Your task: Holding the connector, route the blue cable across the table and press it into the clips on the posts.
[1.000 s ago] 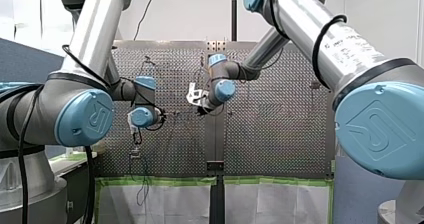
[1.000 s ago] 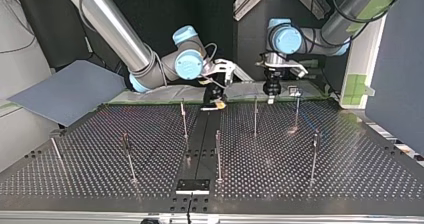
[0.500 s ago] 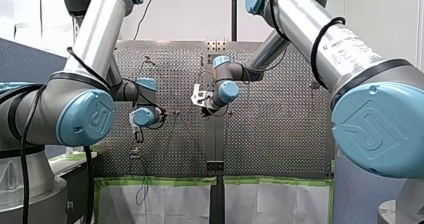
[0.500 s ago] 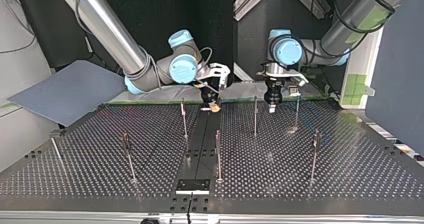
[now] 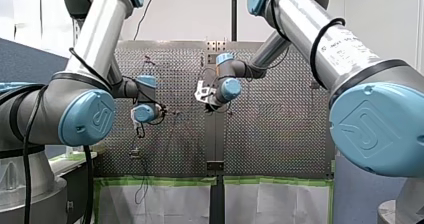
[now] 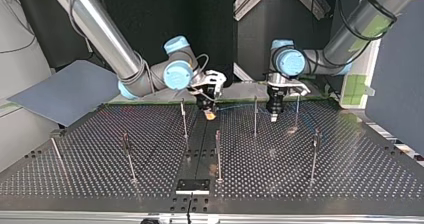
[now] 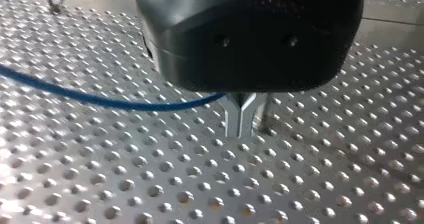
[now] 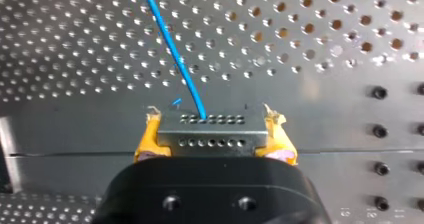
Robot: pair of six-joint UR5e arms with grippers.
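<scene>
My right gripper clamping the connector between yellow pads, upper centre of the top view, blue cable leading over the perforated tabletop, my left gripper closed around it

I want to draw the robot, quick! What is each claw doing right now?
Left gripper: closed on the blue cable.
Right gripper: closed, holding the connector.

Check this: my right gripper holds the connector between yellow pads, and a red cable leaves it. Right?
No: the cable is blue, not red, as the right wrist view shows. My right gripper does hold the connector between yellow pads.
</scene>
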